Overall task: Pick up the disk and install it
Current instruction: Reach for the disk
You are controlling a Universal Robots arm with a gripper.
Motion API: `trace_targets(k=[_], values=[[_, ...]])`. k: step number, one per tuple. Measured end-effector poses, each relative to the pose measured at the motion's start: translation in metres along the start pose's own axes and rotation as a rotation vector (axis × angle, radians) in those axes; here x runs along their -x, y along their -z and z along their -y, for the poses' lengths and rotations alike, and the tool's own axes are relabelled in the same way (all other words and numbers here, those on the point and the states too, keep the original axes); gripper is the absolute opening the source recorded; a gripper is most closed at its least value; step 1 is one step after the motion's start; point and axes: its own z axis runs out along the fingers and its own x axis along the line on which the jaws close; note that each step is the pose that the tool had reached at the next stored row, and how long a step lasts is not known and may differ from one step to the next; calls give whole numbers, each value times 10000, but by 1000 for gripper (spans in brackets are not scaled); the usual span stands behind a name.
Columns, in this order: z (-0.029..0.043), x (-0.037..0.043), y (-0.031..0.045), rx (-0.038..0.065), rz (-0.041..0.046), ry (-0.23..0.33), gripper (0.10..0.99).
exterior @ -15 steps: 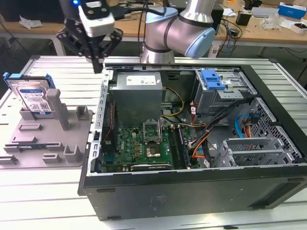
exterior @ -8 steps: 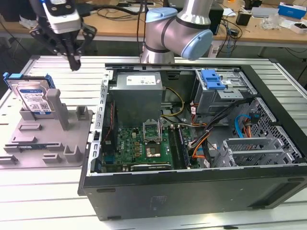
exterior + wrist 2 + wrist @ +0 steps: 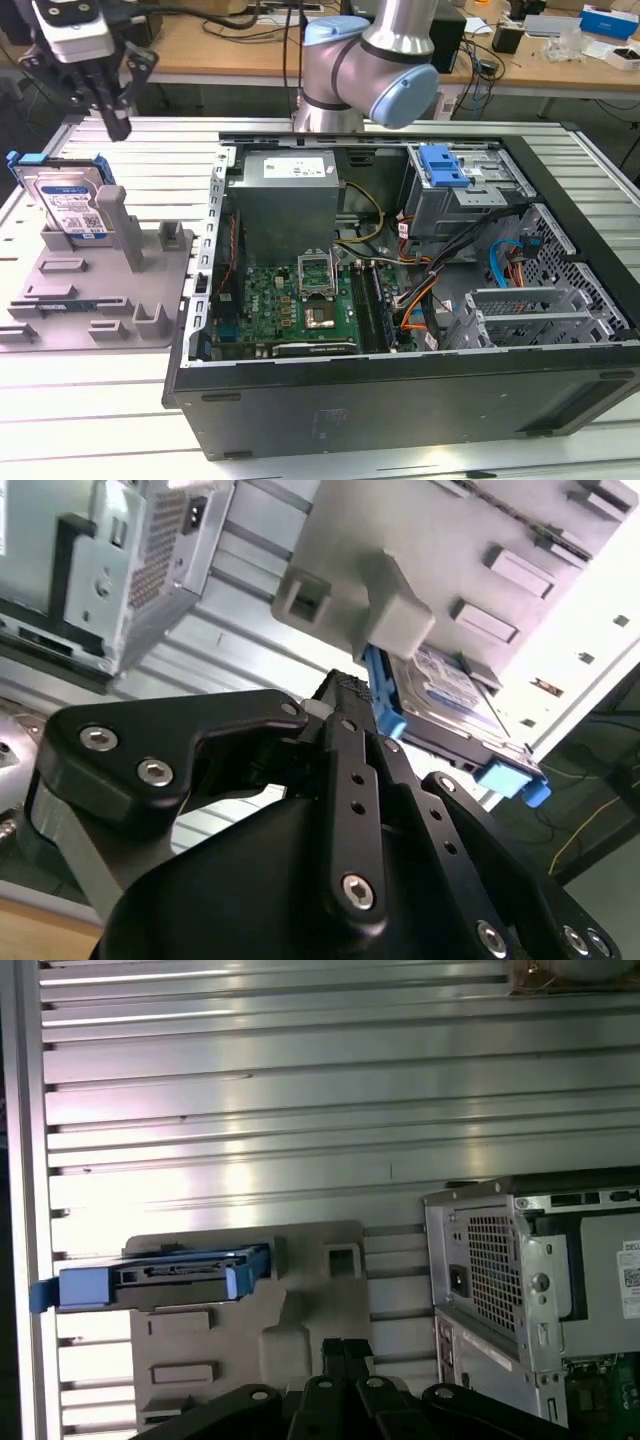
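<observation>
Your black tool (image 3: 118, 130), pressed together, hangs near the blue-framed silver disk (image 3: 70, 205) upright in a grey plastic stand (image 3: 95, 300).

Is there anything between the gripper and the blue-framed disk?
Nothing. In the exterior view the gripper hangs higher than the disk, apart from it, with bare air between.
</observation>
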Motion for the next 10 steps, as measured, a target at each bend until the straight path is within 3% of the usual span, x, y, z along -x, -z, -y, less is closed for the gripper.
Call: trace_targets(k=[4, 6, 10], values=[[-94, -250, -12, 0, 1, -1, 106], [-125, -331, -16, 0, 0, 1, 106], [-235, -635, -33, 0, -4, 0, 106]])
